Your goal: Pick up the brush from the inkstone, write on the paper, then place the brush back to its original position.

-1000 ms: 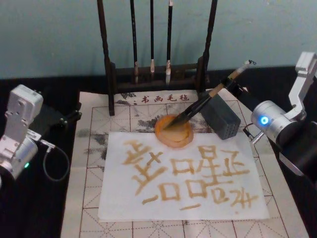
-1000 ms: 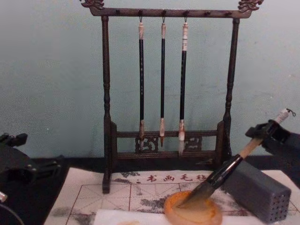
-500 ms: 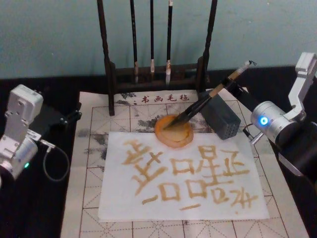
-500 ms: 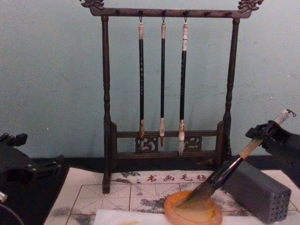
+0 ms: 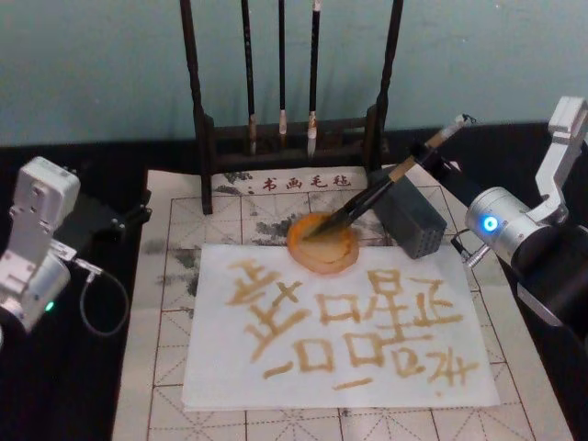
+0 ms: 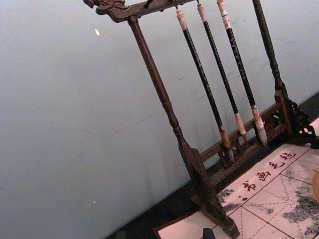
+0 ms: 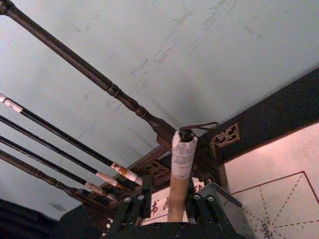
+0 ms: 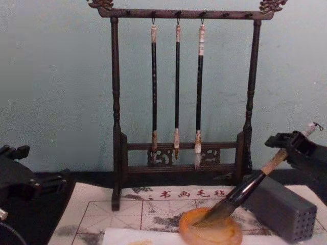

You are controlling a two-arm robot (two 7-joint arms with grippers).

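Right gripper [image 8: 292, 144] opening around upper handle of brush [image 5: 384, 187], brush tilted, bristle tip resting in inkstone [image 5: 323, 244] just beyond paper [image 5: 335, 323], handle crossing grey block [image 5: 412, 218]. Left gripper [image 8: 20, 179] parked far left; fingers open.

Tan-handled brush [image 5: 386, 186] aslant, dark tip in round amber inkstone [image 5: 322, 244] above the paper.

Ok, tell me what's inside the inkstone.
The brush leans with its dark bristle tip inside the inkstone, right pincer on its handle. The dish floor beneath the bristles is hidden.
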